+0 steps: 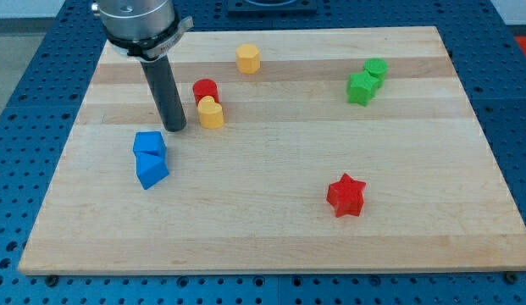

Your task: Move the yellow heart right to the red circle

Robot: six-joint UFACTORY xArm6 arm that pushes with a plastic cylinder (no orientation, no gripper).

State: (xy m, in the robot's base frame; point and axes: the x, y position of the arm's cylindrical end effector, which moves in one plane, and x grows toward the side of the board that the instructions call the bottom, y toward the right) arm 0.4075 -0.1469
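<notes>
A pale wooden board [271,229] with visible grain lies on a blue perforated table [42,102]. The landmark is the red circle [205,89], a short smooth cylinder in the board's upper left part. The yellow heart [211,113] sits touching it, just below and slightly toward the view's right, partly covering its lower edge. My tip [174,129], the end of a smooth dark rod, rests on the board just left of the heart, apart from it. The rod has no fingers and holds nothing; its metal mount is cut off at the view's top. Above and right of the red circle stands a yellow hexagon block [248,58]. Below and left lie two touching blue blocks [150,158], shapes hard to make out. Far right are two touching green blocks [367,80], also unclear. A red star [346,195] lies well below and right.
</notes>
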